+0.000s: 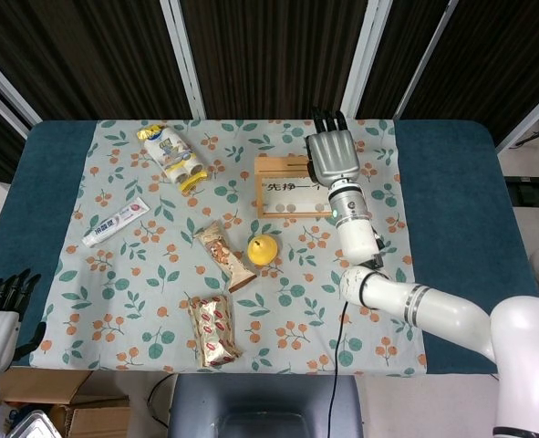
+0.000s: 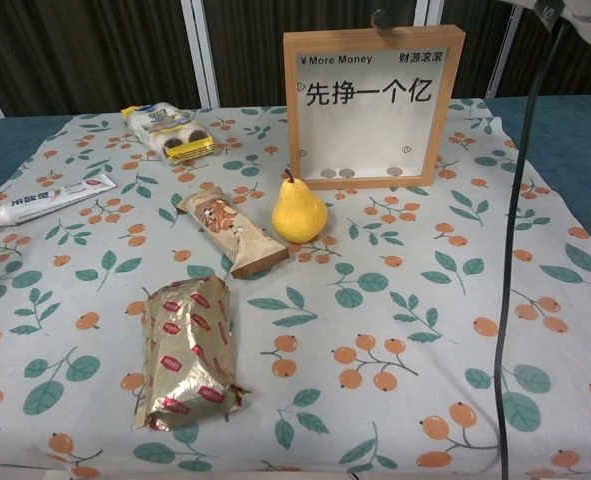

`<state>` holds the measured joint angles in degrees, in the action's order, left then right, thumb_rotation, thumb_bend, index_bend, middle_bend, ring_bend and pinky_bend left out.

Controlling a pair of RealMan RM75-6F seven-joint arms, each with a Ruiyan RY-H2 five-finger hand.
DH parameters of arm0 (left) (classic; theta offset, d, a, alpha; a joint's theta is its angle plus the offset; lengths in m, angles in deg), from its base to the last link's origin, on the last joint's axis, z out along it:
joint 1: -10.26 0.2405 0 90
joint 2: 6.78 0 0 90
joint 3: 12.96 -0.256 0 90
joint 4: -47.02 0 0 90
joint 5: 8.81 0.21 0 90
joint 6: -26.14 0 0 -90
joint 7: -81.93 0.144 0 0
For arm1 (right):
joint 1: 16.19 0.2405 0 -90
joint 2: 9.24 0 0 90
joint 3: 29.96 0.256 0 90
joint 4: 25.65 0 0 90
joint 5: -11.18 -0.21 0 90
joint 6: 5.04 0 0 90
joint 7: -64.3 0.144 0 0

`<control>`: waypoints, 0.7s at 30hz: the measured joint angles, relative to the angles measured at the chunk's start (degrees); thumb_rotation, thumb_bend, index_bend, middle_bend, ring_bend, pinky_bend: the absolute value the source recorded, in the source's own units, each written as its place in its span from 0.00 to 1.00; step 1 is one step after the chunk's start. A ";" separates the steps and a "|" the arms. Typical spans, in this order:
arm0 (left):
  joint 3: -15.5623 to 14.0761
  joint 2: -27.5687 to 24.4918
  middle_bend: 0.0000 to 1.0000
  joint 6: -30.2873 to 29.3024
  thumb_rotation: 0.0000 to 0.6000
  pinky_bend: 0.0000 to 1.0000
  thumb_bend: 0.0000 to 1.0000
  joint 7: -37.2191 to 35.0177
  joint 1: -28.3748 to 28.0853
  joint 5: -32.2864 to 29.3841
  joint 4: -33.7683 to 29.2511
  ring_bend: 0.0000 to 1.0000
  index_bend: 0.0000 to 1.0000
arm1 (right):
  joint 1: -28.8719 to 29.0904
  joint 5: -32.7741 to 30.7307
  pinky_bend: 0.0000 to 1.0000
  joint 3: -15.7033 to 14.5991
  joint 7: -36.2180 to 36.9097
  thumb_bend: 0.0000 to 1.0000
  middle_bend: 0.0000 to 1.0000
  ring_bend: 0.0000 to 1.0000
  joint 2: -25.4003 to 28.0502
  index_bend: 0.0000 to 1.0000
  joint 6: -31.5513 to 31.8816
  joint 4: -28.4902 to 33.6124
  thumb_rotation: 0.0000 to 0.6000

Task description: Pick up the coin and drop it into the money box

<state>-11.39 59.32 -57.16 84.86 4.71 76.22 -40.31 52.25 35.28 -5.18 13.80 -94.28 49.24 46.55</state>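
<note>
The money box [image 1: 283, 187] [image 2: 373, 105] is a wooden frame with a clear front, standing upright at the back of the flowered cloth. Several coins [image 2: 347, 173] lie along its inside bottom. My right hand [image 1: 331, 151] hovers over the box's right top corner, back toward the head camera and fingers stretched away from me. Its palm side and thumb are hidden, so I cannot see whether it holds a coin. No loose coin shows on the cloth. My left hand [image 1: 5, 315] hangs off the table's near left corner, fingers apart and holding nothing.
On the cloth lie a toothpaste tube [image 1: 115, 222], a cookie pack [image 1: 173, 157], a snack bar [image 1: 224, 255], a yellow pear [image 1: 263, 249] and a foil pack [image 1: 213, 329]. A black cable [image 2: 515, 240] hangs down at the right in the chest view.
</note>
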 measured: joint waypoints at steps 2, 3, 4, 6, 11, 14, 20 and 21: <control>0.02 -0.02 0.00 -0.14 1.00 0.00 0.40 -0.13 0.09 -0.03 0.06 0.00 0.00 | 0.31 -0.18 0.00 -0.35 0.06 0.58 0.10 0.00 -0.12 0.70 0.13 -0.13 1.00; 0.02 -0.05 0.00 -0.22 1.00 0.00 0.40 -0.25 0.16 -0.06 0.10 0.00 0.00 | 0.42 -0.25 0.00 -0.50 0.10 0.58 0.10 0.00 -0.15 0.70 0.20 -0.12 1.00; 0.01 -0.08 0.00 -0.29 1.00 0.00 0.40 -0.33 0.22 -0.07 0.14 0.00 0.00 | 0.50 -0.29 0.00 -0.59 0.17 0.58 0.10 0.00 -0.16 0.70 0.27 -0.04 1.00; -0.01 -0.15 0.00 -0.42 1.00 0.00 0.40 -0.44 0.31 -0.04 0.22 0.00 0.00 | 0.67 -0.31 0.00 -0.87 0.31 0.58 0.10 0.00 -0.12 0.70 0.47 0.23 1.00; -0.07 -0.20 0.00 -0.69 1.00 0.00 0.40 -0.47 0.45 0.13 0.17 0.00 0.00 | 1.01 -0.66 0.00 -1.54 0.48 0.58 0.10 0.00 -0.02 0.70 0.89 0.56 1.00; -0.13 -0.23 0.00 -0.84 1.00 0.00 0.40 -0.52 0.57 0.22 0.18 0.00 0.00 | 1.19 -1.04 0.00 -1.76 0.71 0.58 0.10 0.00 -0.08 0.70 0.90 0.42 1.00; 0.00 -0.28 0.00 -0.97 1.00 0.00 0.40 -0.61 0.67 0.04 0.23 0.00 0.00 | 1.53 -0.72 0.00 -2.11 1.66 0.58 0.10 0.00 -0.34 0.70 0.97 -0.24 1.00; 0.02 -0.27 0.00 -0.98 1.00 0.00 0.40 -0.60 0.66 0.05 0.22 0.00 0.00 | 1.59 -0.67 0.00 -2.12 1.80 0.58 0.10 0.00 -0.36 0.70 1.00 -0.32 1.00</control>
<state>-11.37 59.04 -58.14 84.27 5.38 76.27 -40.08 53.83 34.61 -7.30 15.60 -94.64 50.23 46.23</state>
